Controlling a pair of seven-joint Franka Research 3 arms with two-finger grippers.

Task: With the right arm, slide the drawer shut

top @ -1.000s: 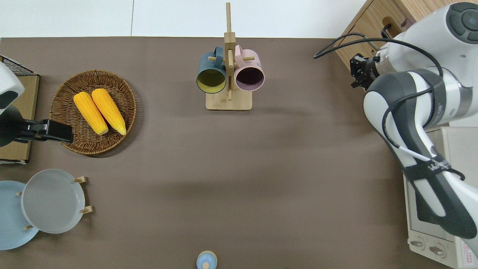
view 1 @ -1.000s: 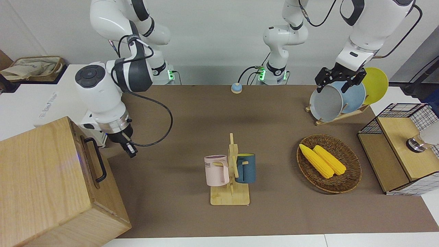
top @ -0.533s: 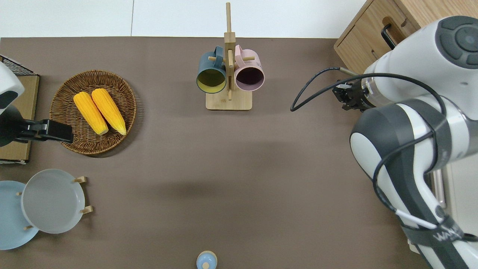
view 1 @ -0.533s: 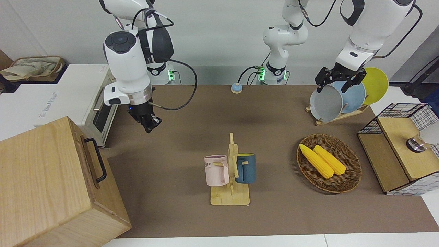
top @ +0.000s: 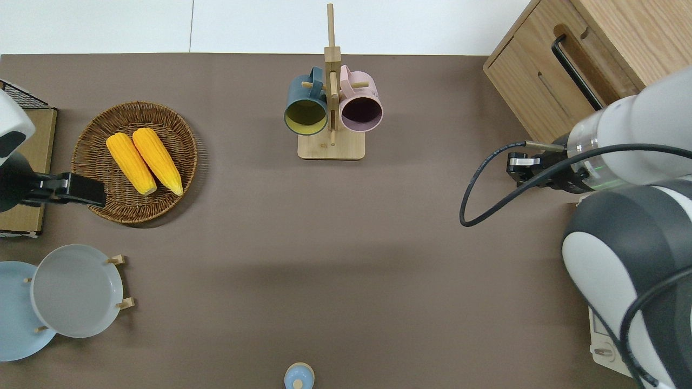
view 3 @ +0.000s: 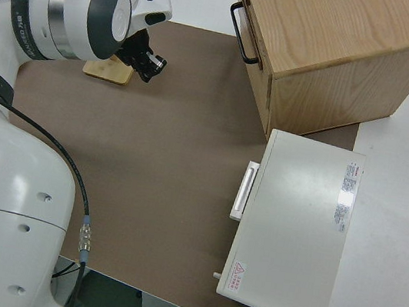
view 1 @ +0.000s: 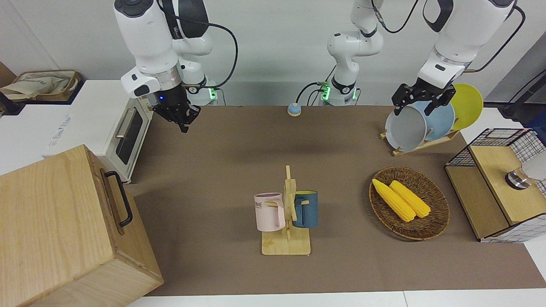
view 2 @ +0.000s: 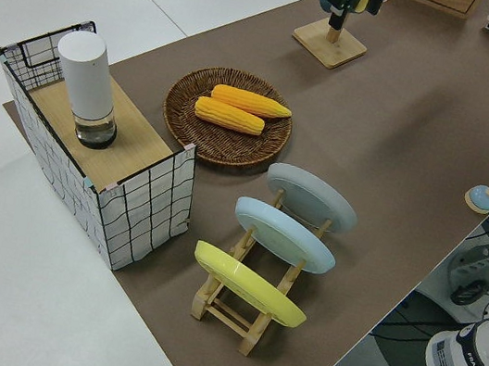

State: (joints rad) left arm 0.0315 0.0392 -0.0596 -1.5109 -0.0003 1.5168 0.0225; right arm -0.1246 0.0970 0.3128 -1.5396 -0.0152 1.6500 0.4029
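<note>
The drawer (view 1: 111, 200) is a pale-wood front with a black loop handle (view 1: 121, 204) on the big wooden cabinet (view 1: 55, 230) at the right arm's end of the table. It sits flush with the cabinet face, as the overhead view (top: 540, 86) and the right side view (view 3: 257, 45) also show. My right gripper (view 1: 182, 123) hangs in the air, shut and holding nothing. It is over the brown mat off the cabinet's corner (top: 517, 162) and well apart from the handle (view 3: 153, 67). The left arm is parked, its gripper (view 1: 416, 106) open.
A white oven (view 1: 128, 136) stands beside the cabinet, nearer to the robots. A mug rack (view 1: 286, 213) with two mugs stands mid-table. A basket of corn (view 1: 439, 217), a plate rack (view 1: 420, 145) and a wire-mesh box (view 1: 495, 183) fill the left arm's end.
My right gripper has drawn back from the drawer front, rising and swinging toward the robots past the oven. The drawer stays flush. The left arm has not moved.
</note>
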